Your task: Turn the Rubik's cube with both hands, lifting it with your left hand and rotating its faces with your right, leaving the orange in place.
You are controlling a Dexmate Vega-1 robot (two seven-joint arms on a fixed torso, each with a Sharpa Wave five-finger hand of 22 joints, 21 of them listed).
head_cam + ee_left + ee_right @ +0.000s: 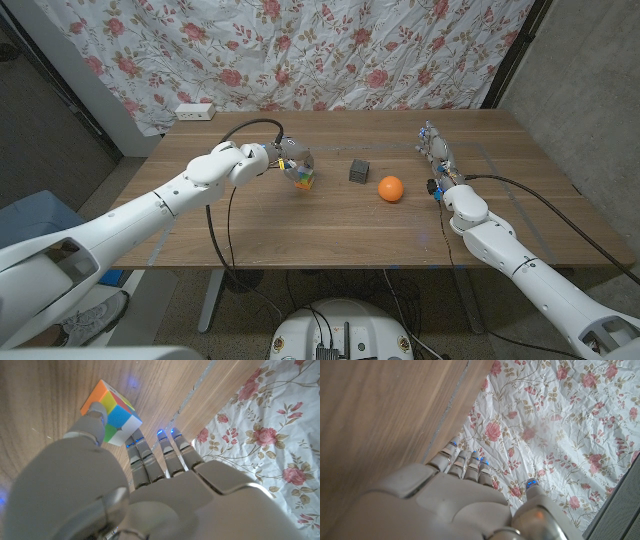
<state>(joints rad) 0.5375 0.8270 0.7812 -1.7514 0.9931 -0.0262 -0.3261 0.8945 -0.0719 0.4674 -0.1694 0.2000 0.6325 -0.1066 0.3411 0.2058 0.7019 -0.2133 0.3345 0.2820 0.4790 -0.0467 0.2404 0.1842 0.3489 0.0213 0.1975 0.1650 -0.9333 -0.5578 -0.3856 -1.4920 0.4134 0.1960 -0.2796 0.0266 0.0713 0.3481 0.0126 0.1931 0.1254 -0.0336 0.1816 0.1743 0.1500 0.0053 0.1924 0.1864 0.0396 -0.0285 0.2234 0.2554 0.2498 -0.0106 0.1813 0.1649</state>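
Two hands have separate jobs, and at this moment one is engaged. The left hand has the Rubik's cube at left of centre on the wooden table; in the left wrist view the thumb presses a side of the cube while the other fingers reach past it, so the hold looks like a light pinch. Whether the cube is clear of the wood I cannot tell. To do this step well, I judge the left hand should firm its hold and raise the cube straight up, leaving a free face turned toward the right.

Well apart on the right side, the right hand holds nothing, fingers extended. Between the hands lie a small dark block and the orange, which the right arm must pass without nudging.

No containers are in sight.
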